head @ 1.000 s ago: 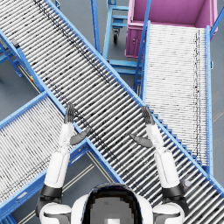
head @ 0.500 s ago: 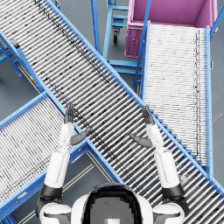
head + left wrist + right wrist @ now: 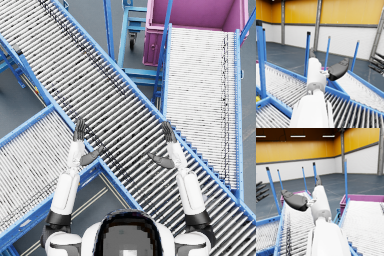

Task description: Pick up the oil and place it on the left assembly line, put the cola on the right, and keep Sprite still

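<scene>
Oil, cola and Sprite cannot be located in any of the 3 views.

Left hand (image 3: 80, 147): fingers straight and spread, thumb turned inward, holding nothing. It is positioned above the near-left rail of the central conveyor (image 3: 110, 95), which runs diagonally from far left to near right.

Right hand (image 3: 170, 147): same wide posture, thumb turned inward toward the left hand, holding nothing. It is above the rollers of the central conveyor.

The 2 hands are well apart.

Left conveyor (image 3: 25, 165) lies at near left, adjoining the central one. Right conveyor (image 3: 200, 90) lies at far right, with a magenta bin (image 3: 200, 12) at its far end.
</scene>
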{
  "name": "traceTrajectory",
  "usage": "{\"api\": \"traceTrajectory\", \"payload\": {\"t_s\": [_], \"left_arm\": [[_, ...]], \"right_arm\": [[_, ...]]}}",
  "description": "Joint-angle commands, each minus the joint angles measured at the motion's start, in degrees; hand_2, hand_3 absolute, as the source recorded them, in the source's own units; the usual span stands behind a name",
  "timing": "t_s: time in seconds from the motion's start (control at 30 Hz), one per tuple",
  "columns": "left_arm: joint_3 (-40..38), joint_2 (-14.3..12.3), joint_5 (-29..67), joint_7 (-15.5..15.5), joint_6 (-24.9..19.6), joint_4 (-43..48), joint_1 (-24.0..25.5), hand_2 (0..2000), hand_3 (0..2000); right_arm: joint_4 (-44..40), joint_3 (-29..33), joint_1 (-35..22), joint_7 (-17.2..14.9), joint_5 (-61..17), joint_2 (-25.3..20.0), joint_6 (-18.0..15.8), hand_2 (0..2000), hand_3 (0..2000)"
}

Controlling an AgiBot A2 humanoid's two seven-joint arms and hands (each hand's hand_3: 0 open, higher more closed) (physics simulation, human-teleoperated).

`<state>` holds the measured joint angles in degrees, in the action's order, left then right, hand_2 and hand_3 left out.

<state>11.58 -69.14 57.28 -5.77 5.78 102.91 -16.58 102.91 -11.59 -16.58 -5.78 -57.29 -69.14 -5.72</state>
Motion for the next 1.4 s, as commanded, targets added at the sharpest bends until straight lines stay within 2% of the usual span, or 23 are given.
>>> {"api": "traceTrajectory", "payload": {"t_s": [0.03,1.03,1.07,1.13,1.2,1.33,1.4], "left_arm": [[0.00,0.00,0.00,0.00,0.00,0.00,0.00,0,0],[0.00,0.00,0.00,0.00,0.00,0.00,0.00,0,0],[0.71,-0.37,0.00,0.00,0.00,-1.28,-0.69,0,0],[-2.52,-1.27,0.00,2.80,-2.81,0.50,-1.91,0,0],[-5.27,-2.09,0.00,4.24,-4.25,1.13,-3.44,0,0],[-9.71,-3.10,-0.01,5.36,-5.37,1.51,-6.75,0,0],[-11.45,-3.36,5.05,5.56,-5.57,1.92,-7.85,0,0]], "right_arm": [[0.00,0.00,0.00,0.00,0.00,0.00,0.00,0,0],[0.00,0.00,0.00,0.00,0.00,0.00,0.00,0,0],[-2.05,-1.07,-1.08,0.00,0.00,-0.59,0.00,0,0],[-1.15,0.97,-2.31,2.81,0.00,-1.55,2.78,0,0],[0.67,2.73,-3.64,4.26,0.00,-2.47,4.21,0,0],[2.34,5.98,-6.37,5.38,0.01,-3.98,5.32,0,0],[2.69,7.46,-6.57,5.58,-2.50,-4.24,5.51,0,0]]}}
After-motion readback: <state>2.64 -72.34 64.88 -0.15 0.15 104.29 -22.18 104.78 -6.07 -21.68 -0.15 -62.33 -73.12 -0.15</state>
